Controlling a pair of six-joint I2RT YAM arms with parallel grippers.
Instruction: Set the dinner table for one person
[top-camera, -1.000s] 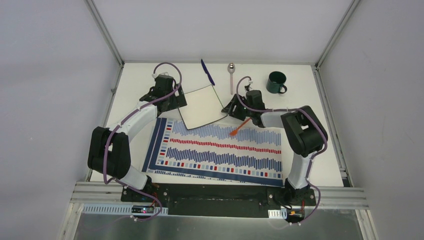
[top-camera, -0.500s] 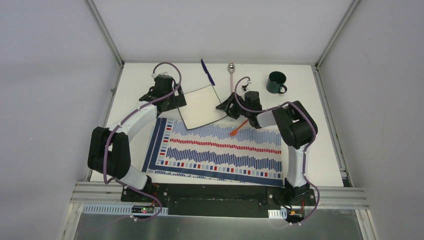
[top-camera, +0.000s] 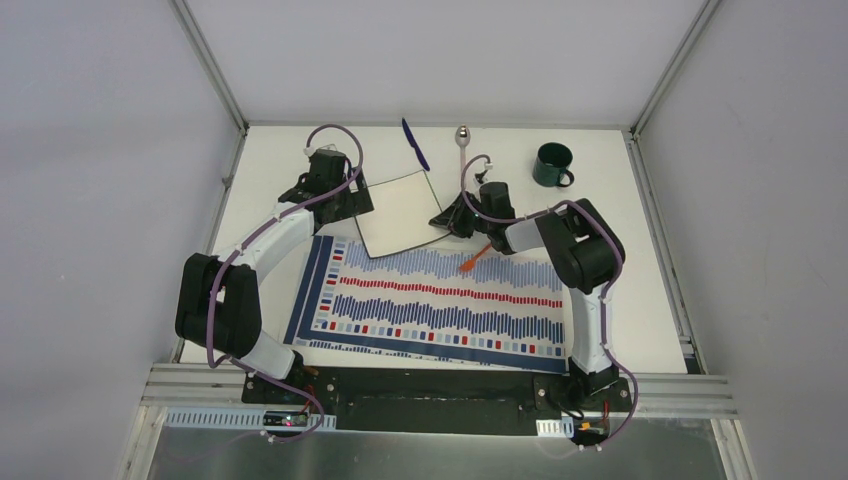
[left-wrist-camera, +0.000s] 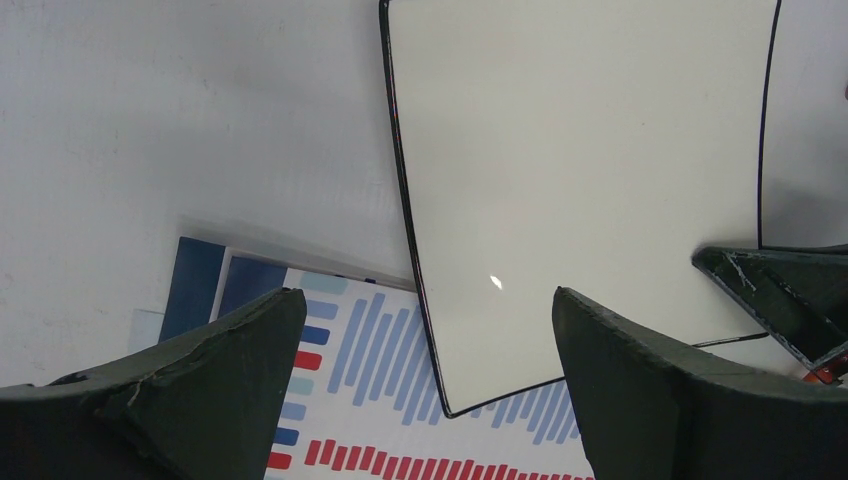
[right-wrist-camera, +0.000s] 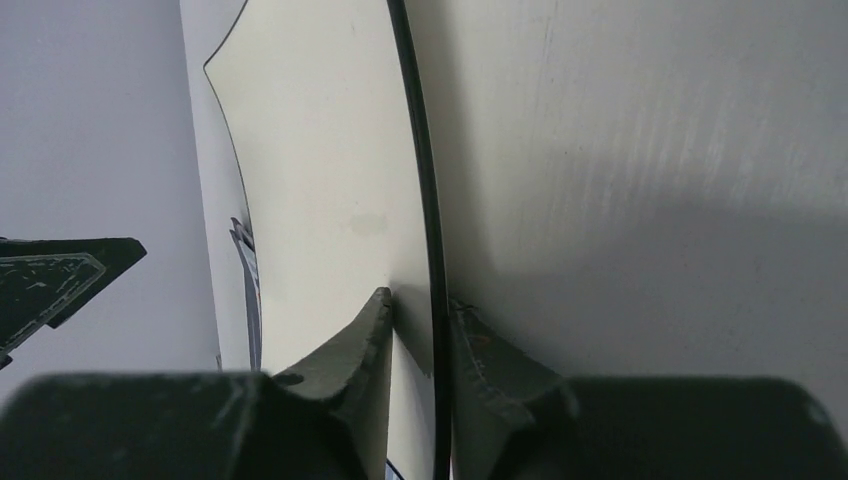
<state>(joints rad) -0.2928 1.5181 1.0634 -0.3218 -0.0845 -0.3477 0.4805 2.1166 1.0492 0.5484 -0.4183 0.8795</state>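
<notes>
Narrowing from a wider gap, the right gripper (right-wrist-camera: 420, 300) is now pinching the rim of the plate (right-wrist-camera: 320, 200); the left gripper (left-wrist-camera: 428, 300) is staying wide open, empty; the dinner table (top-camera: 640, 290) is lying beneath both.

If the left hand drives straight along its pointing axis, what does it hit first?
Likely the square white plate, at its near black-rimmed edge over the striped placemat. Depth is unclear; the left hand might touch the placemat first.
</notes>
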